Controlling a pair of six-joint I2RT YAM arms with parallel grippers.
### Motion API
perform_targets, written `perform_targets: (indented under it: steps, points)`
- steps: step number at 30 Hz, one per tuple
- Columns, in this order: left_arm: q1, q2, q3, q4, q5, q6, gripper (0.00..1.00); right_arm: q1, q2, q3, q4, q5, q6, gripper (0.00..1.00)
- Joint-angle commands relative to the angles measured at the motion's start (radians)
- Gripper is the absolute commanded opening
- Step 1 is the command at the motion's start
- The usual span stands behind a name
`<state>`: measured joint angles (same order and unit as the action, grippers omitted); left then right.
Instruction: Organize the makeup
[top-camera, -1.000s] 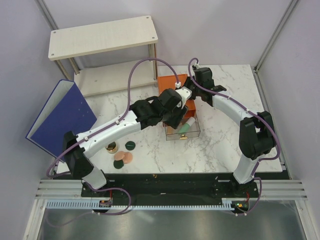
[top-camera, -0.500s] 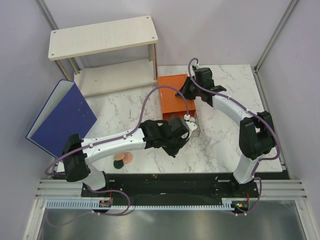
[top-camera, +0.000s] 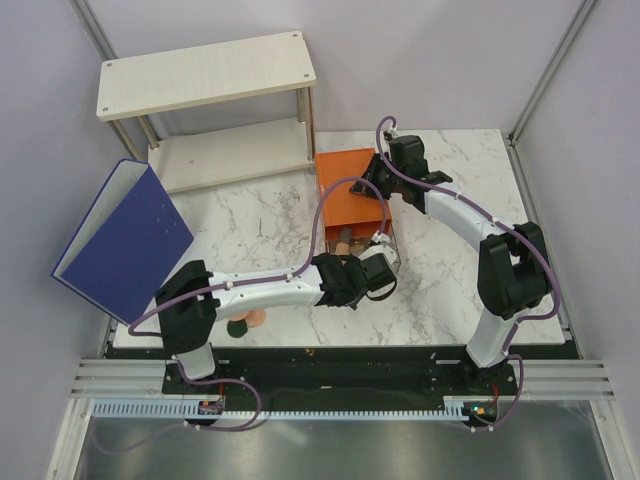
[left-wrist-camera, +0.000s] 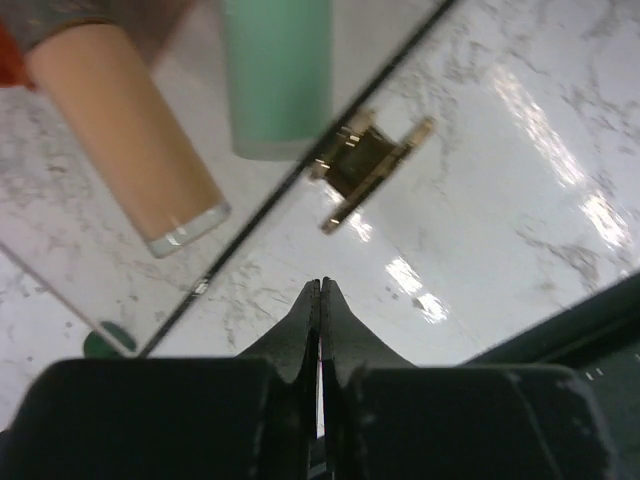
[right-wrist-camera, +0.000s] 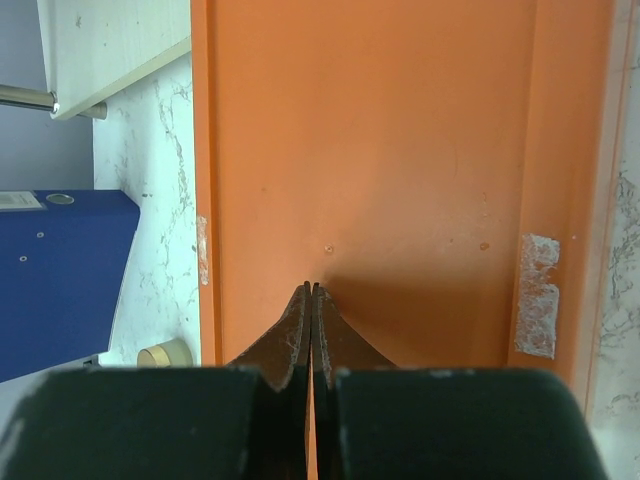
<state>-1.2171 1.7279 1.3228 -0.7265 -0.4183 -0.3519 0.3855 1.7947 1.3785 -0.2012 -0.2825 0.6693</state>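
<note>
The clear drawer (left-wrist-camera: 250, 215) of the orange drawer box (top-camera: 348, 195) is pulled out. A peach tube (left-wrist-camera: 125, 150) and a mint-green tube (left-wrist-camera: 275, 75) lie inside it. My left gripper (left-wrist-camera: 320, 285) is shut and empty, its tips just in front of the drawer's gold handle (left-wrist-camera: 365, 165). My right gripper (right-wrist-camera: 310, 287) is shut with its tips against the top of the orange box (right-wrist-camera: 400, 150). A peach disc (top-camera: 256, 318) and a dark green compact (top-camera: 238, 326) lie on the marble by the left arm. The gold-rimmed jar (right-wrist-camera: 165, 352) shows only in the right wrist view.
A big blue binder (top-camera: 125, 240) stands open at the left edge. A white two-tier shelf (top-camera: 205, 75) is at the back left. The left arm (top-camera: 270, 290) stretches low across the front of the marble table (top-camera: 450, 290).
My left gripper left the drawer's inside, swung to the near side in front of the handle, and shut. The right gripper has stayed on the orange box.
</note>
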Motion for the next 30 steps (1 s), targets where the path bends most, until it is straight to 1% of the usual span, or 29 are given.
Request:
perform_targets:
  steps: [1, 5, 9, 13, 17, 25, 30]
  points:
    - [-0.01, 0.005, 0.032, 0.035, -0.27, -0.099, 0.02, 0.006, 0.054, -0.047, -0.138, 0.013, -0.024, 0.0]
    - [-0.01, 0.01, 0.041, 0.042, -0.298, -0.134, 0.02, 0.004, 0.057, -0.047, -0.138, 0.011, -0.022, 0.0]
    - [-0.007, 0.015, 0.041, 0.052, -0.367, -0.218, 0.02, 0.004, 0.058, -0.047, -0.138, 0.011, -0.023, 0.0]
    - [0.004, 0.019, 0.033, 0.076, -0.395, -0.297, 0.02, 0.004, 0.057, -0.05, -0.139, 0.011, -0.022, 0.0]
    - [0.037, 0.025, 0.049, 0.087, -0.389, -0.367, 0.02, 0.004, 0.051, -0.056, -0.138, 0.011, -0.02, 0.0]
    - [0.106, 0.061, 0.088, 0.09, -0.405, -0.443, 0.02, 0.003, 0.042, -0.065, -0.138, 0.009, -0.022, 0.0]
    - [0.163, 0.067, 0.088, 0.087, -0.404, -0.541, 0.02, 0.004, 0.034, -0.076, -0.139, 0.009, -0.028, 0.0]
